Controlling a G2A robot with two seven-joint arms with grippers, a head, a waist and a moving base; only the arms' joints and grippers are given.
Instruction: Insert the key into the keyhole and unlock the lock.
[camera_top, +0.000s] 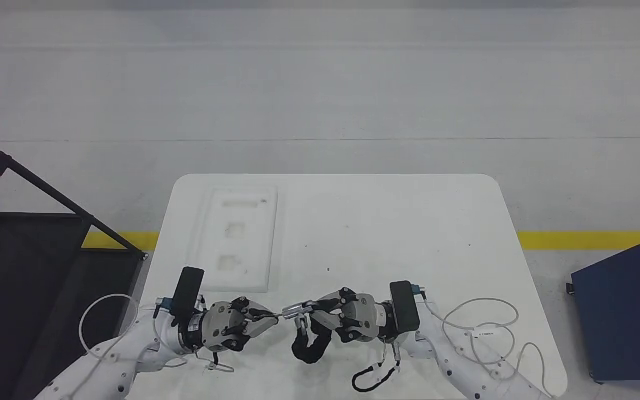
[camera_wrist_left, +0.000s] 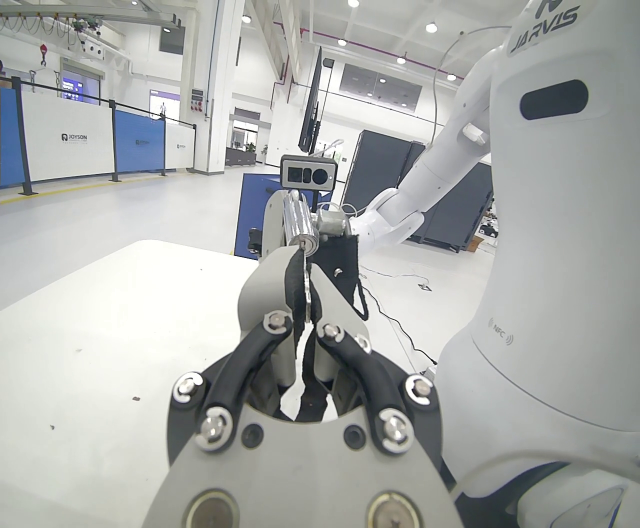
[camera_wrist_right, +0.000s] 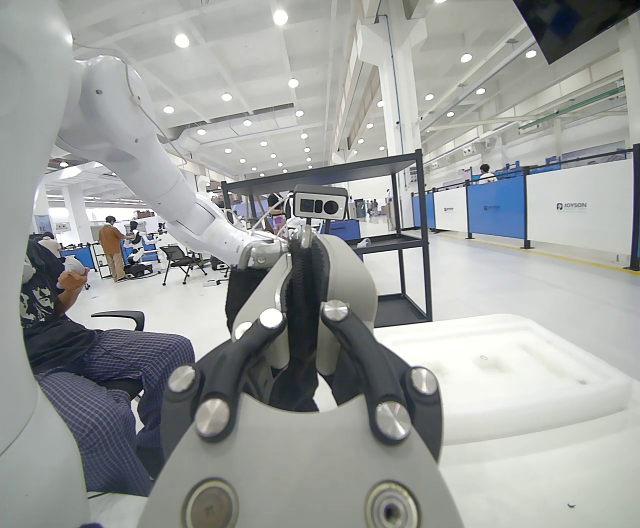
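Observation:
Above the near edge of the white table (camera_top: 400, 250), both grippers meet tip to tip. My left gripper (camera_wrist_left: 300, 280) is shut on a flat silver key (camera_wrist_left: 306, 296). The key's tip touches the end face of the chrome lock (camera_wrist_left: 299, 223). My right gripper (camera_wrist_right: 302, 260) is shut on the lock, whose metal top (camera_wrist_right: 303, 239) peeks out above a black strap (camera_wrist_right: 300, 305) pinched between the fingers. In the top view the left gripper (camera_top: 272, 319) and right gripper (camera_top: 318, 312) face each other, with the lock (camera_top: 300, 312) between them and a black strap (camera_top: 310, 345) hanging below.
A white foam tray (camera_top: 238, 238) with shallow recesses lies on the table's left half, also seen as the foam tray (camera_wrist_right: 500, 370) beside the right gripper. A black cable loop (camera_top: 370, 378) hangs under the right wrist. A dark rack (camera_top: 40, 270) stands left of the table.

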